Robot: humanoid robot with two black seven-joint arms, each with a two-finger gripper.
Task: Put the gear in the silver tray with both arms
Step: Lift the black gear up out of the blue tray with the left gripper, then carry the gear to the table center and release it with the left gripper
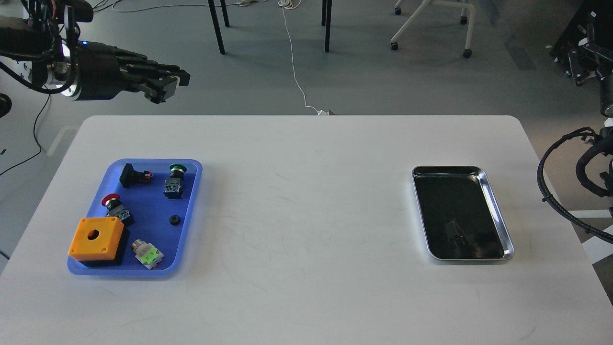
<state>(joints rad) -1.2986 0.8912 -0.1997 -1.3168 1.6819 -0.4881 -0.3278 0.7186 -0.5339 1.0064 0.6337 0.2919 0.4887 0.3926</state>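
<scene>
The left gripper (167, 88) hangs above the table's far left edge; its fingers look close together, holding nothing. Below it, a blue tray (189, 201) holds an orange box (96, 238), several push buttons and a small black gear (174, 220). The silver tray (498, 215) sits well apart on the white table (306, 191). The right gripper is out of view.

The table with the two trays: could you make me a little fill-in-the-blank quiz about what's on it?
1. The small black gear lies in the ___ tray.
2. The silver tray is ___ of parts.
3. The box with a round hole on top is coloured ___.
4. The left gripper hangs ___ the table's far edge.

Missing words: blue; empty; orange; beyond
</scene>
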